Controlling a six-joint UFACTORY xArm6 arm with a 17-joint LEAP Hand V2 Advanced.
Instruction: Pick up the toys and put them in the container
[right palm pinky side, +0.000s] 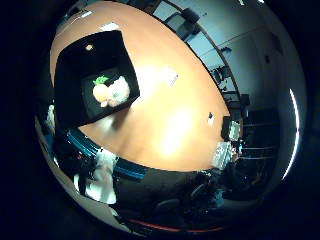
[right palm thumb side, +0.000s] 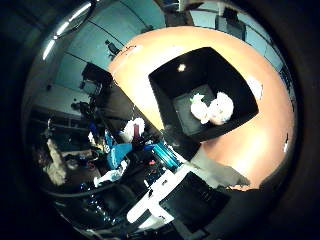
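A black square container (right palm pinky side: 75, 95) stands on the wooden table (right palm pinky side: 170, 125), far below the palm. Inside it lie an orange toy with a green leaf (right palm pinky side: 100, 91) and, touching it, a white plush toy (right palm pinky side: 120, 90). Both rest on the container's floor near one wall. White and black parts of my hand (right palm thumb side: 167, 197) show at the edge of the thumb side view, below the container in the picture and beside the table's edge. Nothing is seen held in front of the palm.
A pale sheet (right palm pinky side: 170, 76) and a small white item (right palm pinky side: 210, 118) lie on the table away from the container. A dark box (right palm pinky side: 231, 128) sits at the table's edge. Office chairs (right palm pinky side: 182, 22) stand around the table.
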